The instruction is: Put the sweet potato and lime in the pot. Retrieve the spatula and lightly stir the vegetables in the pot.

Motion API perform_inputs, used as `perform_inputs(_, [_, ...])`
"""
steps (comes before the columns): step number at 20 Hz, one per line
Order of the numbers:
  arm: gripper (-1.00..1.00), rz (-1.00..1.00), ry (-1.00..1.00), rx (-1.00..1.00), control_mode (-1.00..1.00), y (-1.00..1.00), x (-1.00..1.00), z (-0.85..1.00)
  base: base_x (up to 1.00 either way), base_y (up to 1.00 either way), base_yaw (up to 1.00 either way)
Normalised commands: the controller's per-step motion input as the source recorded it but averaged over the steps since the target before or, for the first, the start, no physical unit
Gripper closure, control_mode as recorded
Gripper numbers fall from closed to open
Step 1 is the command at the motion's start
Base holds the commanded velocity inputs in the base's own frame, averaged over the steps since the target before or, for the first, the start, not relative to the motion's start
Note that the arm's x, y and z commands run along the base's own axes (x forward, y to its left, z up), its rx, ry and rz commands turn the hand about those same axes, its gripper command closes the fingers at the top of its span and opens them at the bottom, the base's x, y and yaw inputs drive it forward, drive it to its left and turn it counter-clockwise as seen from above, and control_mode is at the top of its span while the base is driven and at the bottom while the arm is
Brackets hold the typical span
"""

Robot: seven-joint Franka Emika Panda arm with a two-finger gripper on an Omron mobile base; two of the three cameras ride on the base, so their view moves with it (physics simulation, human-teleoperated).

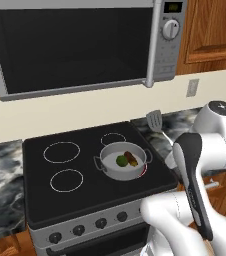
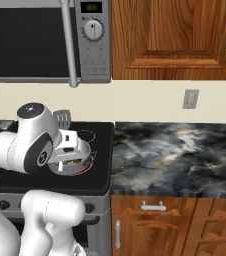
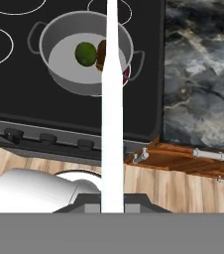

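Observation:
The silver pot (image 1: pixel 109 171) stands on the stove's front right burner. Inside it, the green lime (image 1: pixel 121 160) lies beside the brown-orange sweet potato (image 1: pixel 131 158). In the hand view the pot (image 3: pixel 79 85) holds the lime (image 3: pixel 85 53) and the sweet potato (image 3: pixel 100 53), which is partly behind the spatula's pale handle (image 3: pixel 112 99). My gripper (image 3: pixel 112 204) is shut on that handle. The spatula's slotted grey head (image 1: pixel 154 120) is raised above the pot's right side, near the backsplash. From the right, the head (image 2: pixel 62 118) shows above my hand, which covers most of the pot (image 2: pixel 80 169).
The black stovetop (image 1: pixel 45 200) has three free burner rings and a knob row along its front. A microwave (image 1: pixel 75 45) hangs above it. A dark marble counter (image 2: pixel 175 155) with wooden drawers lies to the right, and a wall outlet (image 2: pixel 190 98) is behind it.

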Motion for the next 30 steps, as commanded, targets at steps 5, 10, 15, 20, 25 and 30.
perform_inputs(5, [1.00, 0.00, 0.00, 0.00, 1.00, 0.00, 0.00, 0.00, 0.00, 0.00, 0.00])
perform_inputs(10, [1.00, 0.02, 0.06, -0.06, -1.00, 0.05, 0.00, 0.05, 0.00, 0.00, 0.00])
perform_inputs(15, [1.00, 0.13, 0.25, -0.35, -1.00, 0.37, 0.00, 0.39, 0.00, 0.00, 0.00])
perform_inputs(20, [1.00, 0.07, 0.27, -0.34, -1.00, 0.24, 0.00, 0.12, 0.00, 0.00, 0.00])
perform_inputs(25, [1.00, 0.05, 0.15, -0.16, -1.00, -0.12, 0.30, -0.19, 0.00, 0.00, 0.00])
perform_inputs(30, [1.00, 0.09, 0.26, -0.07, -1.00, -0.26, 0.58, -0.05, 0.00, 0.00, 0.00])
